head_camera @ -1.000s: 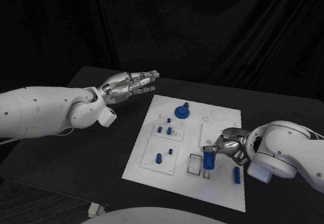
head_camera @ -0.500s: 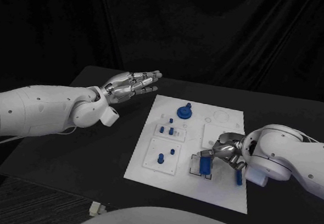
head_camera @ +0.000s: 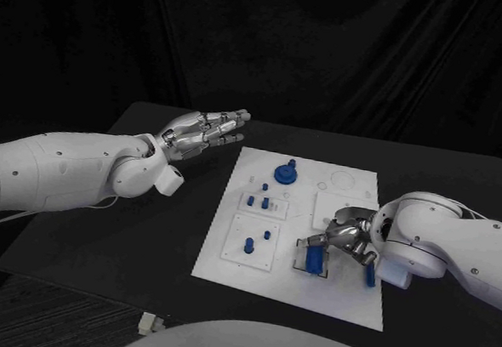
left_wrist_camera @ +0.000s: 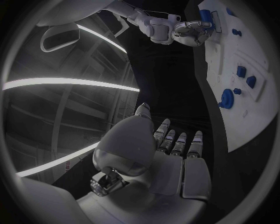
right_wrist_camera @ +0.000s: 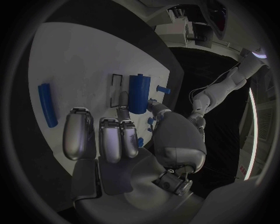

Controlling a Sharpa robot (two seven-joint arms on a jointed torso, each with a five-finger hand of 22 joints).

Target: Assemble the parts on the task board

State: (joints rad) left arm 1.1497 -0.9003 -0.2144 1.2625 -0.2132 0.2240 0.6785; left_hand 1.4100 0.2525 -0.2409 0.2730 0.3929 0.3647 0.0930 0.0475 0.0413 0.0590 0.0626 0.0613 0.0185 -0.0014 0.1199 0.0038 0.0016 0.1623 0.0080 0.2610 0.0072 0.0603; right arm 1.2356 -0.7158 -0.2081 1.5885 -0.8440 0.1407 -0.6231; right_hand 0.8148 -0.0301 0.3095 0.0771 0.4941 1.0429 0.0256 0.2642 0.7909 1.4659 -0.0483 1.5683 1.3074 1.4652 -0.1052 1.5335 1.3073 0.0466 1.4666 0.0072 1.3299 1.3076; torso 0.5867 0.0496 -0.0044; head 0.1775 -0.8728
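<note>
Black drapery closes off the background; a black desk (head_camera: 135, 211) carries the white task board (head_camera: 335, 295) at its middle. The right hand (head_camera: 344, 236) hangs over the board's near right part, fingers pointing down onto it. In the right wrist view a blue cylinder (right_wrist_camera: 138, 93) sits between this hand's fingertips (right_wrist_camera: 111, 126), beside a dark-outlined rectangular slot (right_wrist_camera: 116, 87). The thumb and index finger grip the cylinder; the other fingers lie side by side above the board and grasp nothing. The hand is therefore holding the cylinder.

A blue bar (right_wrist_camera: 47, 105) lies flat on the board on the outer side of the right hand, apart from it. Beyond the right hand, toward the board's far edge, stands a blue round knob-like part (head_camera: 283, 173), and smaller blue pegs (head_camera: 260, 200) stand in raised white sub-plates on the board's inner side.

The step in hand appears to be seating the cylinder in or beside its slot. The next move probably calls for either a downward press to seat it, or a clean lift of the hand clear of it, followed by a reach for the loose bar.

The left hand (head_camera: 202, 131) is held beyond the board's far left corner, well apart from the right hand, palm facing sideways, fingers extended and close together, holding and touching nothing.
</note>
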